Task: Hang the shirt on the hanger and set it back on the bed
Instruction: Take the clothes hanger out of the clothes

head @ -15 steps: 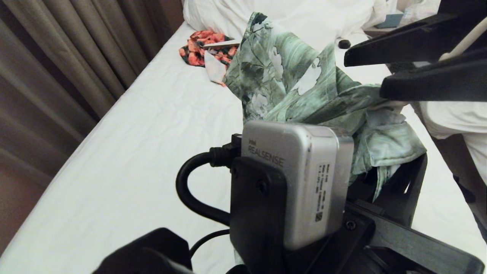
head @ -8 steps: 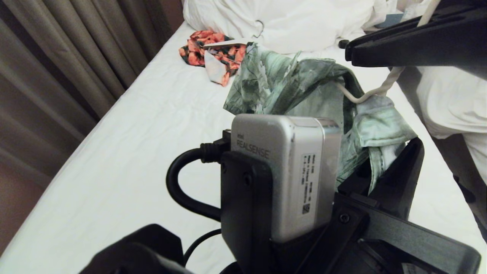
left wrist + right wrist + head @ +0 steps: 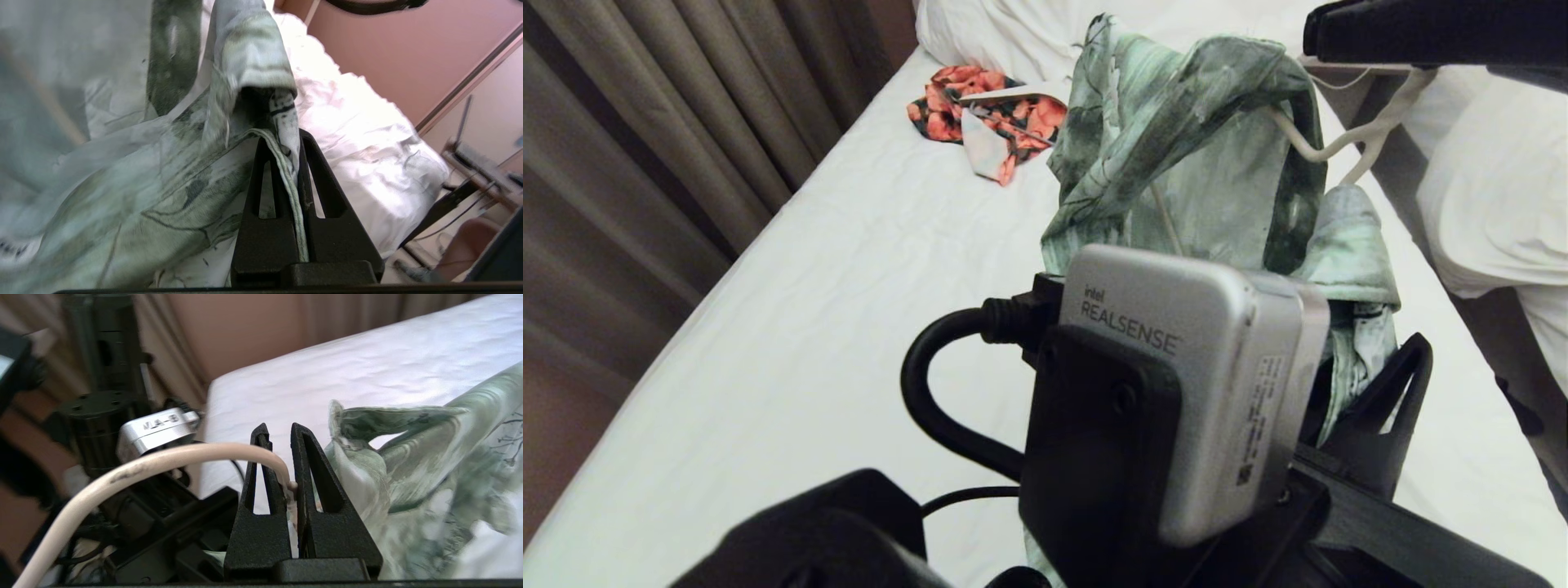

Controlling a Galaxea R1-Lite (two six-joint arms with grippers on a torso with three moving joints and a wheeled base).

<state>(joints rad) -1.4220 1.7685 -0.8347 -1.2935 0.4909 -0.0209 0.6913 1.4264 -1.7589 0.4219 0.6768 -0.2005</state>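
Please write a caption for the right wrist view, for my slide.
Right hand shut on the cream hanger, green floral shirt beside it, above the white bed.

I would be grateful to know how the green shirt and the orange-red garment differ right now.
The shirt is green and white; the orange-red garment is bright floral. The shirt is held up off the bed, pinched by the left gripper, with the hanger in it, which the right gripper clamps; the garment lies crumpled on the sheet, ungripped. Both are patterned fabric.

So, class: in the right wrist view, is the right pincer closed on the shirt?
No, the right pincer is closed on the cream hanger, with the shirt beside it.
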